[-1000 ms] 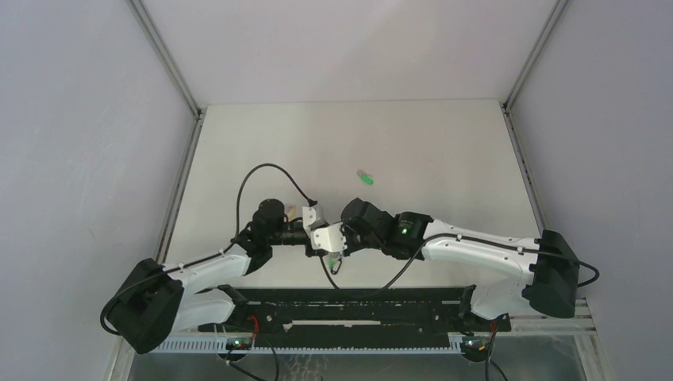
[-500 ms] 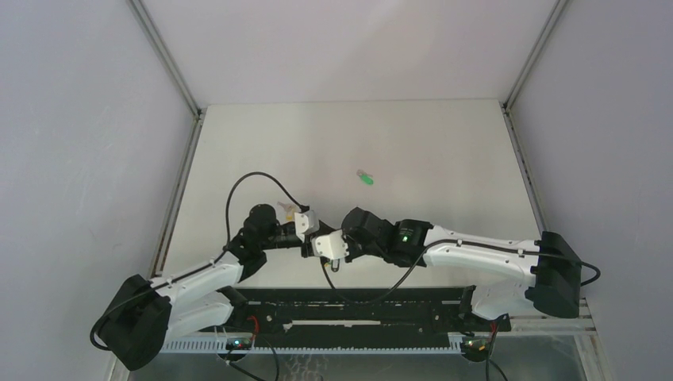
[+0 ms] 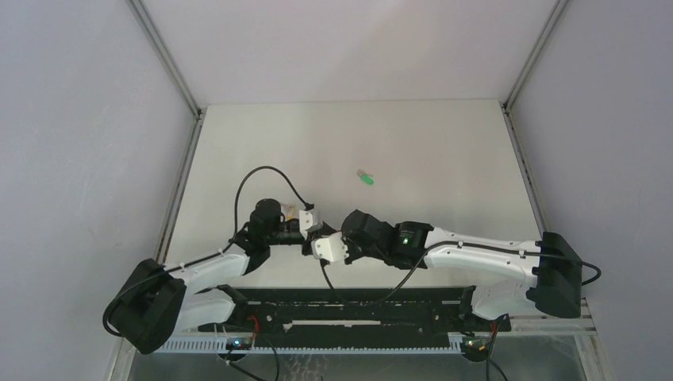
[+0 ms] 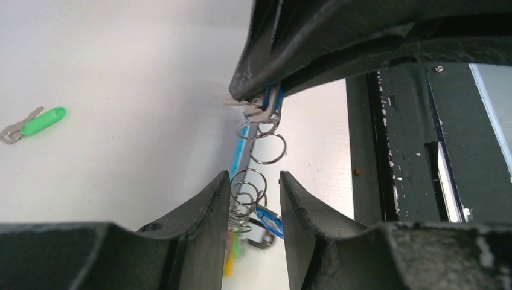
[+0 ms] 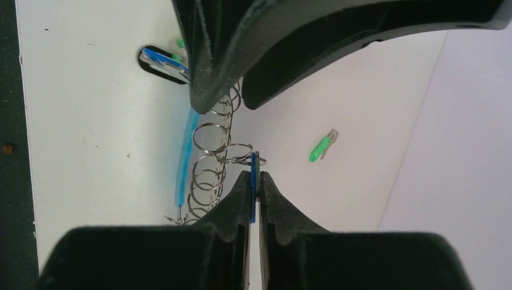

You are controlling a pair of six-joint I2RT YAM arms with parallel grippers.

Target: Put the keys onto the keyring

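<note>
Blue plastic shows as a thin edge between the fingers of my right gripper (image 5: 254, 176), which is pinched fully closed on the head of the blue key (image 4: 273, 99). My left gripper (image 4: 253, 176) is narrowed part-way around the stacked wire loops of the keyring (image 5: 211, 163) and looks to be holding it off the table (image 3: 444, 159), with the turquoise sleeve (image 5: 186, 151) hanging along the left of the loops in the right wrist view. Over the last second my left arm swung its elbow out toward the lower left of the overhead view and then came back in. The spot where the two grippers meet has hardly moved, staying just below centre. Neither grip has really changed; the left jaws eased only a touch. I read that as re-angling the keyring against the key rather than a finished threading. A small loop sits right at the key's tip, but I cannot tell whether it has caught. The green key (image 3: 366, 179) has not moved and lies alone above and right of the grippers, so at least that one is yet to be done.
</note>
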